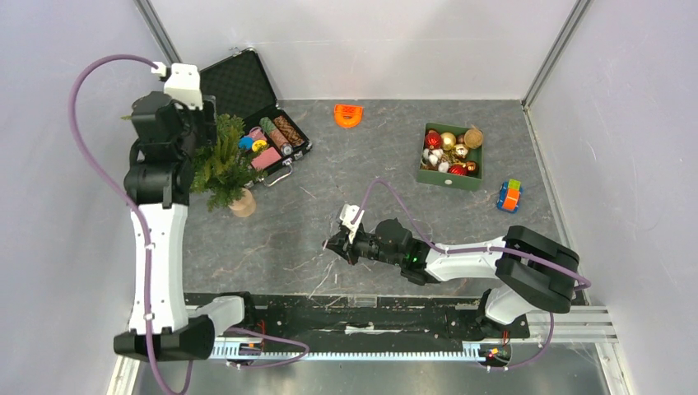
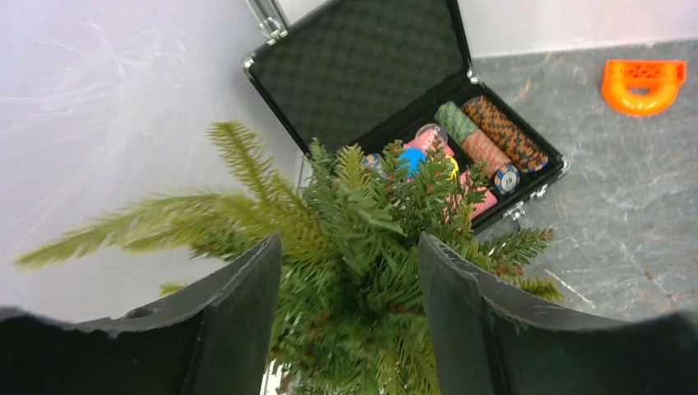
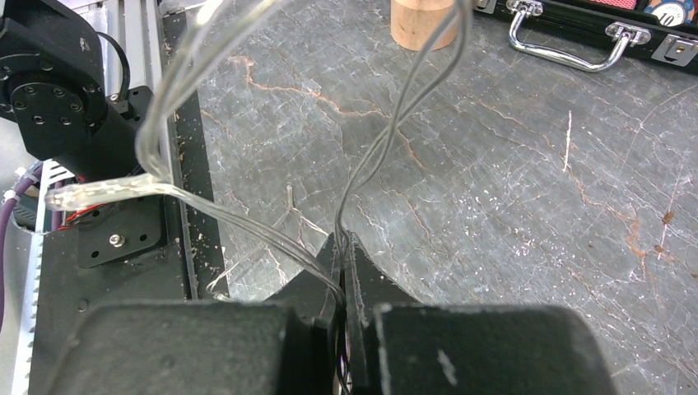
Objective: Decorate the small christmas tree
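The small christmas tree (image 1: pixel 221 164) stands at the table's left on its tan wooden stump (image 1: pixel 243 203), just in front of the briefcase. My left gripper (image 1: pixel 200 140) hangs over the tree top. In the left wrist view it (image 2: pixel 350 280) is open, with the green branches (image 2: pixel 362 222) between the two spread fingers. My right gripper (image 1: pixel 336 245) is low over the middle front of the table. It (image 3: pixel 344 247) is shut on a clear light-string wire (image 3: pixel 387 132), which loops up and off to the left to a small clear bulb (image 3: pixel 90 193). The stump (image 3: pixel 421 23) shows at the top of the right wrist view.
An open black briefcase (image 1: pixel 239 78) of poker chips stands behind the tree. A green box (image 1: pixel 449 181) of baubles is at the back right. An orange piece (image 1: pixel 348 114) lies at the back, and a colourful toy (image 1: pixel 509 196) at the right. White walls enclose the table.
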Tool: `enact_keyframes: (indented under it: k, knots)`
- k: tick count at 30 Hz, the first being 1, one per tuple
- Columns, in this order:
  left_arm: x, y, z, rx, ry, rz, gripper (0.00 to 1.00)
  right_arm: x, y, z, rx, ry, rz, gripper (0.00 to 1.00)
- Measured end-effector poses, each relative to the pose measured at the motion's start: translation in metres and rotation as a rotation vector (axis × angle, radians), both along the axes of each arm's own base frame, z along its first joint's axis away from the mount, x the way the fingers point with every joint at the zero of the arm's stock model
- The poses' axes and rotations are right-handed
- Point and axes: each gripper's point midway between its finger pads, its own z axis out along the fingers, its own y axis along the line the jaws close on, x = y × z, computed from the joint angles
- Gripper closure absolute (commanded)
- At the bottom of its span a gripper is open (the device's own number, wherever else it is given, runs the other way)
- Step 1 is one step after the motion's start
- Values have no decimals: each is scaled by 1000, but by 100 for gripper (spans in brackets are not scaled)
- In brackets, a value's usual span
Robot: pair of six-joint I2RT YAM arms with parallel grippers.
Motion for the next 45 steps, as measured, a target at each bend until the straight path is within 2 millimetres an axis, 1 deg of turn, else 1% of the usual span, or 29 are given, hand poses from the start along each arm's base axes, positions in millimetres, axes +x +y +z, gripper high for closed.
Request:
enact_keyframes:
  k: [3, 6, 8, 11, 15, 16, 17, 18, 19, 20, 21, 23, 27, 29, 32, 34, 36, 40, 41, 43, 45]
  knots:
    - [16, 1, -21, -1, 55, 3, 34, -1, 0, -1, -6, -2, 4, 100]
    - [21, 4, -34, -4, 84, 7, 35, -1, 0, -2, -8, -1, 6, 100]
    - [23, 4, -34, -5, 78, 6, 38, -2, -1, -4, -17, -2, 8, 100]
    - [28, 4, -33, -6, 58, 2, 39, -4, -1, -8, -33, 0, 13, 100]
    - [38, 4, -39, -5, 46, 3, 41, -5, -2, -10, -43, 1, 17, 100]
    - [42, 5, -40, -5, 45, 4, 44, -5, -2, -10, -45, 1, 17, 100]
    - [45, 5, -41, -5, 41, 5, 52, -5, -2, -11, -46, 2, 17, 100]
    - [49, 5, -43, -5, 39, 5, 63, -5, -2, -11, -49, 3, 17, 100]
    - [51, 5, -44, -6, 37, 4, 81, -6, -2, -12, -51, 4, 19, 100]
    - [53, 5, -46, -7, 35, 0, 95, -6, -2, -13, -54, 6, 19, 100]
    - [54, 4, -48, -9, 32, -3, 98, -6, -2, -14, -58, 3, 21, 100]
    - [55, 2, -50, -11, 21, -21, 98, -7, -2, -14, -63, -6, 24, 100]
    - [53, -12, -48, -27, -16, -99, 98, -6, -4, -17, -82, -12, 23, 100]
    - [51, -23, -45, -42, -25, -160, 98, -5, -5, -21, -107, -10, 16, 100]
    - [52, -43, -44, -79, -15, -262, 98, -2, -9, -22, -131, -11, -1, 100]
    - [53, -60, -40, -115, 1, -331, 98, 3, -17, -14, -138, -21, -28, 100]
    - [53, -80, -35, -135, 16, -405, 98, 11, -24, -3, -131, -40, -61, 100]
    - [50, -134, -26, -143, 32, -571, 98, 32, -45, 22, -112, -84, -152, 100]
    - [47, -152, -25, -144, 37, -623, 98, 37, -51, 28, -105, -94, -178, 100]
    - [42, -182, -27, -148, 57, -716, 98, 46, -66, 36, -96, -110, -227, 100]
    - [39, -205, -32, -148, 84, -785, 98, 52, -82, 39, -97, -118, -270, 100]
